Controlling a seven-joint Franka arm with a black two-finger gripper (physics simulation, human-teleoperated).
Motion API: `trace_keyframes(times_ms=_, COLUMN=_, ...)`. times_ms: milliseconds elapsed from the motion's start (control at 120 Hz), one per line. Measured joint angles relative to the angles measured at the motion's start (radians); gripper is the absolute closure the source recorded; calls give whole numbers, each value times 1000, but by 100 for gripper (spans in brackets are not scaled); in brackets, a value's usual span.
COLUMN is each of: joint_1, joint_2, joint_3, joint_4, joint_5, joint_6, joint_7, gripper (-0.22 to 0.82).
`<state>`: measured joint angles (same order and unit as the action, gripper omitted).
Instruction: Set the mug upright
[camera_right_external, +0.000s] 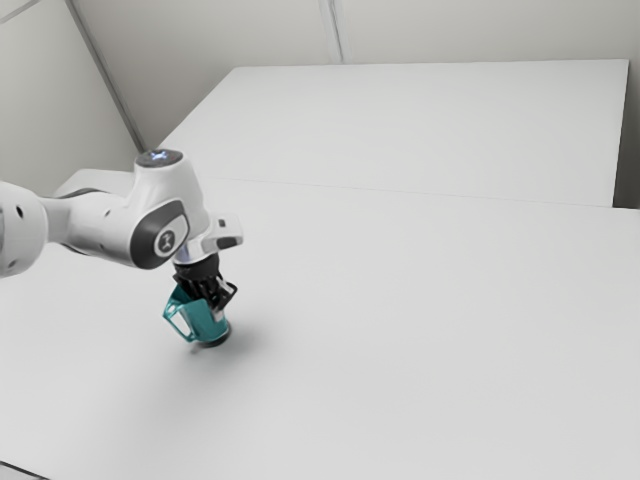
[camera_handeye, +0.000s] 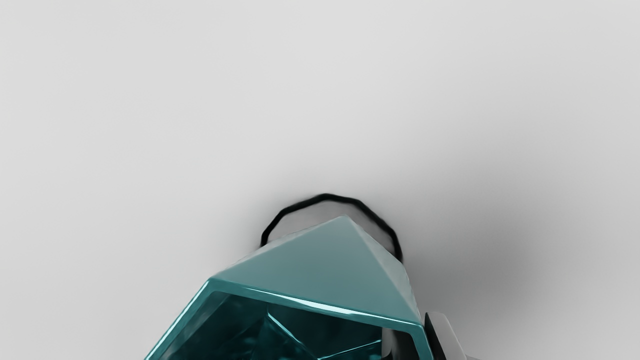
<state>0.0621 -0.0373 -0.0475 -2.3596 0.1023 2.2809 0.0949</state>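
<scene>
Mug: a teal, glossy, faceted mug (camera_right_external: 203, 322) with a black-edged round base, at the fingertips, low over the table on the exterior view's left; leaning, not squarely upright.
Mouth: the open, angular teal rim (camera_handeye: 300, 303), raised above the base and tipped toward the exterior view's left; the hollow interior faces the wrist camera.
Base: the black-edged circular foot (camera_handeye: 325, 195), lowest part of the mug, at or just above the table; whether any of its edge bears weight cannot be told.
Handle: an angular teal loop (camera_right_external: 177, 321), on the side toward the exterior view's left.
Gripper: a black two-finger gripper (camera_right_external: 214, 302), closed across the mug's wall near the rim, its fingers parted by little more than that wall; one finger (camera_handeye: 398, 346) lies inside the mouth, the other (camera_handeye: 446, 334) against the outside.
Arm: a white, jointed Franka arm (camera_right_external: 172, 208), entering from the exterior view's left, with the hand above the mug.
Support: a broad, plain, pale grey table (camera_right_external: 400, 330), with a soft shadow beside the mug.
Done: the mug is in grasp, with its mouth higher than its base.
Left: by judgement, removal of the remaining lean, seating of the whole base on the table, and release without the inner finger dragging the rim.
</scene>
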Motion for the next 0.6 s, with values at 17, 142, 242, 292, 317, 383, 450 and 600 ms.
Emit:
trace_keyframes(times_ms=17, joint_1=0, joint_2=1, joint_3=0, joint_4=0, joint_5=0, joint_6=1, joint_7=-2, gripper=76)
trace_keyframes(times_ms=142, joint_1=-5, joint_2=4, joint_3=0, joint_4=0, joint_5=-6, joint_6=15, joint_7=-9, gripper=56)
trace_keyframes(times_ms=242, joint_1=-11, joint_2=-3, joint_3=0, joint_4=1, joint_5=-9, joint_6=22, joint_7=-13, gripper=36)
trace_keyframes(times_ms=292, joint_1=-14, joint_2=-10, joint_3=-1, joint_4=4, joint_5=-10, joint_6=23, joint_7=-15, gripper=29)
trace_keyframes(times_ms=317, joint_1=-16, joint_2=-16, joint_3=-1, joint_4=7, joint_5=-11, joint_6=24, joint_7=-16, gripper=26)
trace_keyframes(times_ms=383, joint_1=-26, joint_2=-30, joint_3=-1, joint_4=22, joint_5=-12, joint_6=23, joint_7=-19, gripper=19)
trace_keyframes(times_ms=450, joint_1=-39, joint_2=-41, joint_3=-3, joint_4=54, joint_5=-15, joint_6=13, joint_7=-20, gripper=15)
trace_keyframes(times_ms=600, joint_1=-46, joint_2=-46, joint_3=-6, joint_4=193, joint_5=-24, joint_6=-108, joint_7=-23, gripper=8)
